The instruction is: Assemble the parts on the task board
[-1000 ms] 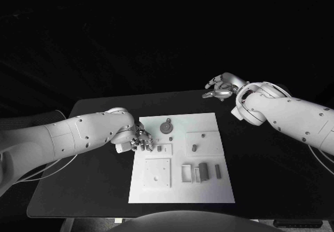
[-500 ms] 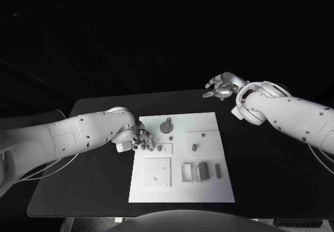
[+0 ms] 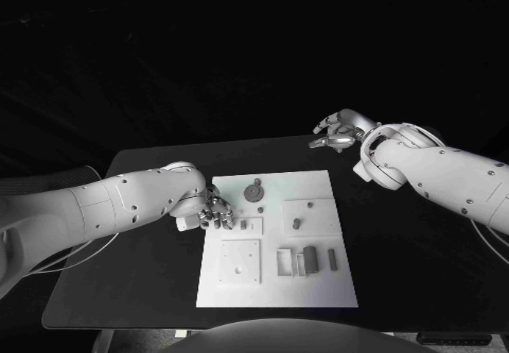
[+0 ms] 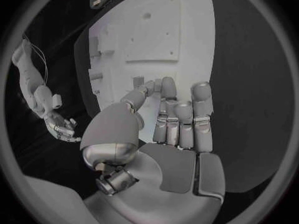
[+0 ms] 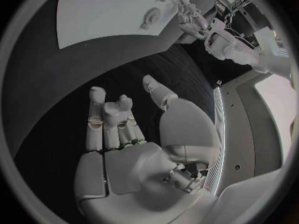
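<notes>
My left hand (image 3: pixel 215 213) hovers at the board's (image 3: pixel 318 287) left edge, fingers (image 4: pixel 177 117) bent over it, grasping nothing I can see. My right hand (image 3: pixel 340 131) hovers beyond the far corner, loose and empty. Small parts (image 3: pixel 309 260) lie mid-board; a careless sweep could scatter them.

Dim room, black all round; the board (image 3: pixel 278 243) glows pale on the dark table (image 3: pixel 138 279), both arms brightly lit. Wrist views bend straight edges hard, rims fading to blurred grey.
</notes>
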Motion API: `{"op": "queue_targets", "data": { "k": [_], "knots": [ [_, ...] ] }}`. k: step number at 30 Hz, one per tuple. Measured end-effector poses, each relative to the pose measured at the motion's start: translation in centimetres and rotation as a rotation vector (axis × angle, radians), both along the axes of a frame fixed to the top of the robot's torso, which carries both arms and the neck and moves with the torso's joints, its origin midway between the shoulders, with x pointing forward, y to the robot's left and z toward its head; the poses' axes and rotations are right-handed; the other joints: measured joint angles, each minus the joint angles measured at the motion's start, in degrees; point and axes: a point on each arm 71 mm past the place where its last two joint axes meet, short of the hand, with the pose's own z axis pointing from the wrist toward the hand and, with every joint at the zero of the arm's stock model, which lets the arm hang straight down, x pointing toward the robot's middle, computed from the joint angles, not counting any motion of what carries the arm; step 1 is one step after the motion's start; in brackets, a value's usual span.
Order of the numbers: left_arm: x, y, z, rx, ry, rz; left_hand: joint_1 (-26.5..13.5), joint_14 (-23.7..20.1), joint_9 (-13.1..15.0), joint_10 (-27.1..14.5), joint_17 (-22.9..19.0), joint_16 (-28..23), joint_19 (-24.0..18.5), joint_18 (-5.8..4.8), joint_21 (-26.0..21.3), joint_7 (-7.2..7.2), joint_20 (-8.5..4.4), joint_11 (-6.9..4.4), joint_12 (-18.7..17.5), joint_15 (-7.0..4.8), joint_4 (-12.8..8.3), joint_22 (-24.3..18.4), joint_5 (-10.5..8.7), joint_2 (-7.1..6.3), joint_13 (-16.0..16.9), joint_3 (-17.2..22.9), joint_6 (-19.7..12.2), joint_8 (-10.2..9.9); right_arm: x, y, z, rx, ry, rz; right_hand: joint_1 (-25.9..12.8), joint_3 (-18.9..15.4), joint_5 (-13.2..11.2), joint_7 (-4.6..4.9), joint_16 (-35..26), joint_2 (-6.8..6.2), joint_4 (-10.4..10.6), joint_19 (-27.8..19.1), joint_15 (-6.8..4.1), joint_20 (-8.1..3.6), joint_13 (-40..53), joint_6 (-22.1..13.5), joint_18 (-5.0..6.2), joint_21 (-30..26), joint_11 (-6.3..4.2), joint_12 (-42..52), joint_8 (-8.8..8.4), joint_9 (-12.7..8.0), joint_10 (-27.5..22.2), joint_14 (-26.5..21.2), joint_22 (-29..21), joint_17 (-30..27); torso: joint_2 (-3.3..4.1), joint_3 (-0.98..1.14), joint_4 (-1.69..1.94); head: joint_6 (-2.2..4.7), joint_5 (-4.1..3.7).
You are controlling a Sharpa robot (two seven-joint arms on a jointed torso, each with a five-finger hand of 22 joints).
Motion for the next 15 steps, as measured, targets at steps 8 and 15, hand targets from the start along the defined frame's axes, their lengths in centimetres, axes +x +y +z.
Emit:
{"op": "queue_targets", "data": {
  "k": [8,15],
  "knots": [
    [0.03,0.12,0.01,0.006,0.006,-0.001,0.0,0.0,0.0,0.1,0.1,0.0,0.1,0.00,0.0,-0.08,0.08,-0.07,0.0,0.00,0.1,0.0,0.14,0.00,0.0,0.1,0.1,0.0,0.00,0.01,-0.02,0.000,0.001,0.000,0.0,0.0,0.0,-0.04,0.0,0.00,0.0,0.0,0.00,0.01,0.0,0.0,0.00,0.0,0.00,0.0,0.00,0.0,0.0,0.0,0.0,0.0,0.00,-0.03,0.00,-0.02,0.05],
    [0.07,0.07,0.00,0.007,0.007,-0.001,-0.1,0.0,-0.1,0.1,0.1,0.0,0.1,0.00,0.0,-0.18,0.08,-0.09,0.2,-0.02,0.1,0.0,0.14,0.06,0.1,0.1,0.1,0.0,0.00,0.02,-0.03,0.000,0.001,0.000,0.0,0.0,0.0,-0.08,0.0,0.00,0.0,0.0,0.00,0.04,0.0,0.0,0.00,0.0,0.00,0.0,0.00,0.0,0.0,0.0,0.0,0.0,0.01,-0.02,0.00,-0.02,0.11]
  ]
}}
